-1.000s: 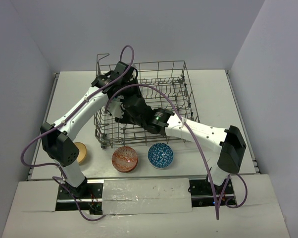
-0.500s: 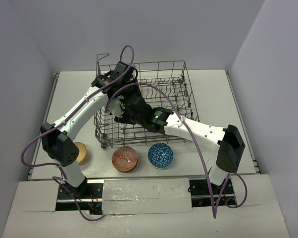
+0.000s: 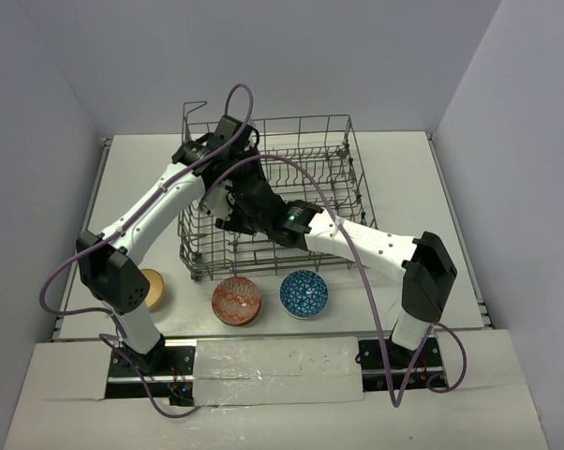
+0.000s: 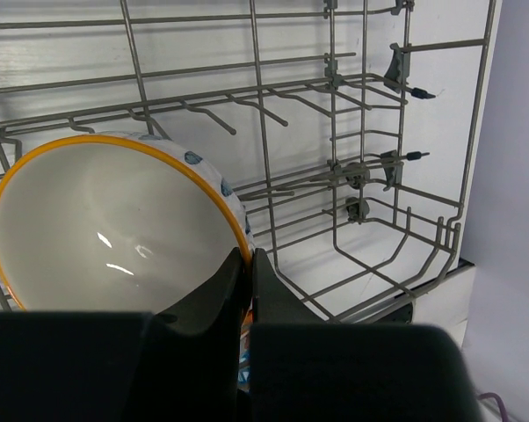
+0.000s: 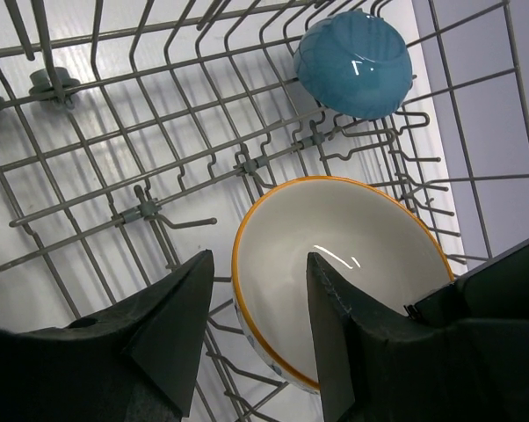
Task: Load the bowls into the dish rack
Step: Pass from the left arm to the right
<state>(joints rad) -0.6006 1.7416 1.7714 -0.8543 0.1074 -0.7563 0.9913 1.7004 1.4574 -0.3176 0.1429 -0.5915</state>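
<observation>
- Sitting toward the far side of the table (image 3: 404,169), the dish rack (image 3: 343,159) is the biggest thing.
- The white bowl (image 4: 106,229), orange-rimmed, rests inside the rack near its left side.
- The left claw (image 4: 247,264) is pinched closed on that bowl's rim.
- The right claw (image 5: 257,259) hangs open over it.

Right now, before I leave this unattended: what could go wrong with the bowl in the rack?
The left tool pinches only the rim of the orange-rimmed bowl, so it may pivot or slip. The open right tool hangs close over that bowl; the tools could collide. Tines of the dish rack might snag the bowl.
</observation>
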